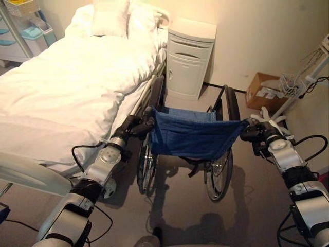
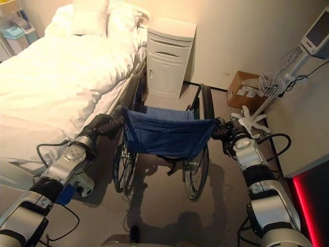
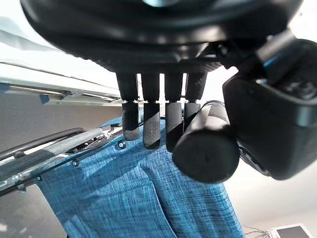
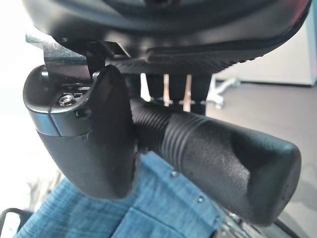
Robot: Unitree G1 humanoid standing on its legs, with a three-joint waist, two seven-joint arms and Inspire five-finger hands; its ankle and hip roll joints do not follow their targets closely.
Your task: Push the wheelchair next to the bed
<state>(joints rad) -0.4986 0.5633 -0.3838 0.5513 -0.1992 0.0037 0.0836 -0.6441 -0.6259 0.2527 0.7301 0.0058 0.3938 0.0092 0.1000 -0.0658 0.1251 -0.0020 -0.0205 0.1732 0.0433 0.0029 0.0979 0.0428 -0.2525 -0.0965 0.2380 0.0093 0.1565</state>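
Wheelchair (image 1: 190,144) between your hands, beside bed (image 1: 61,87) | left hand (image 1: 134,126) and right hand (image 2: 224,131) curled round rubber push handles | rigid frame, rolls easily, blue sling back soft: push by handles, evenly.

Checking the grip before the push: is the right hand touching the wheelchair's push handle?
Touching. In the right wrist view the right hand has its thumb and fingers curled round the ribbed push handle, with no gap.
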